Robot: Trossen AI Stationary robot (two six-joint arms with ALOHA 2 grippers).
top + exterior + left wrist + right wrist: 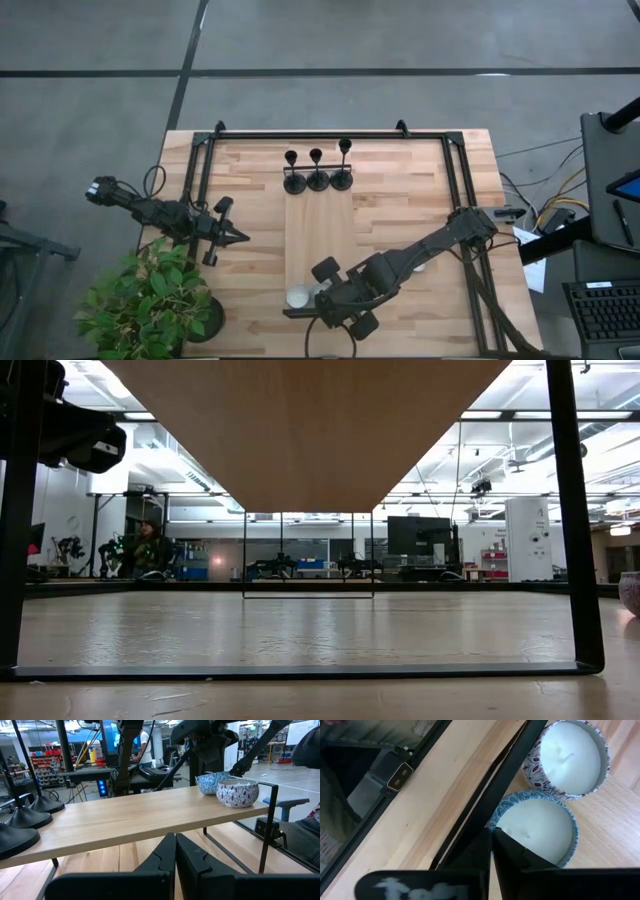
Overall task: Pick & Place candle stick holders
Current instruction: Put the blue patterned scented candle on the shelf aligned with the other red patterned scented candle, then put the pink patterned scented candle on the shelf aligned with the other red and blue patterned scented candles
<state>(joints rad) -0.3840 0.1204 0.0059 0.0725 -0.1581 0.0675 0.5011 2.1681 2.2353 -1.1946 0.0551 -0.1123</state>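
Observation:
Three black candle stick holders (317, 172) stand on their round bases in a row at the far end of a raised wooden shelf (318, 240). Their bases show in the left wrist view (22, 817). My left gripper (241, 237) is shut and empty, left of the shelf and pointing toward it (175, 852). My right gripper (491, 840) is shut at the shelf's near end (312, 298), over two white candles in patterned cups, one blue-rimmed (537, 827) and one purple-patterned (572, 757). My right gripper's shut fingertips (496, 839) stand at the rim of the blue-rimmed candle cup (502, 815), coming from above. I cannot tell whether they touch it.
A black metal frame (330, 134) runs round the table's far and side edges, and a black frame bar (490, 795) lies beside the candles. A potted plant (150, 300) stands at the near left corner. The shelf's underside (300, 430) fills the top of the low view.

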